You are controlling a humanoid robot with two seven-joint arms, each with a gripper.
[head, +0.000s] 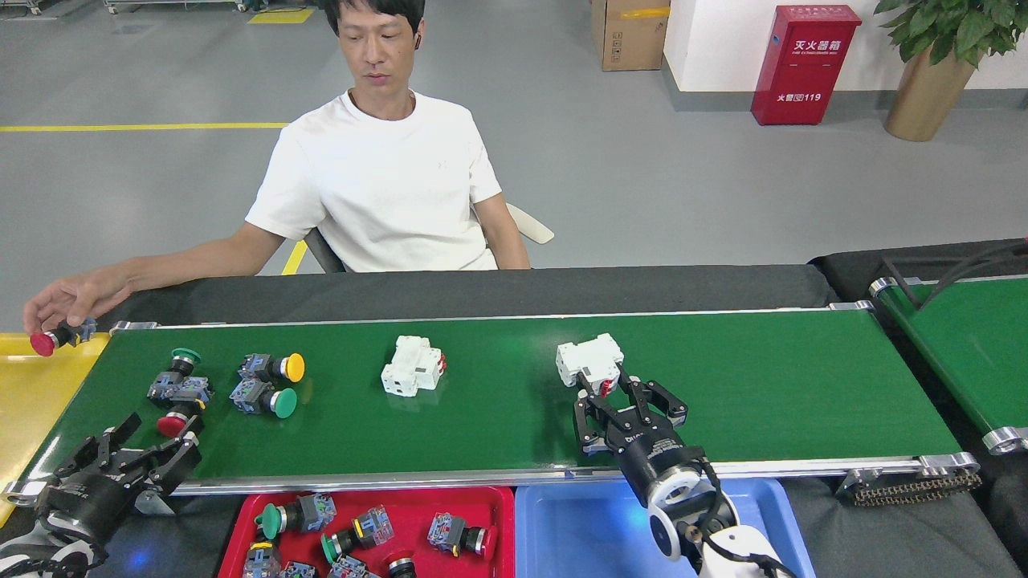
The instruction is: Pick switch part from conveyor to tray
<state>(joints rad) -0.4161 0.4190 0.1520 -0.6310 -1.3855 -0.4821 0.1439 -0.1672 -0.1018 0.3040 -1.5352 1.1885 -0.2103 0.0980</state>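
Observation:
The conveyor (723, 385) runs across the middle of the head view. At its left end lie several push-button switch parts: a green-capped one (183, 357), a red-capped one (172, 423), a yellow-capped one (277, 368) and another green-capped one (265, 399). My left gripper (148, 445) is open at the belt's near left corner, its fingertips just short of the red-capped part. My right gripper (622, 397) is over the belt, closed on a white breaker (590, 359). The red tray (502, 502) at the bottom holds several switch parts.
A second white breaker (414, 365) lies mid-belt. A blue tray (586, 538) sits right of the red one. A person sits behind the conveyor; their hand (64, 297) holds a red-capped switch (44, 341) over a yellow tray (32, 393). Another green belt (956, 337) stands at right.

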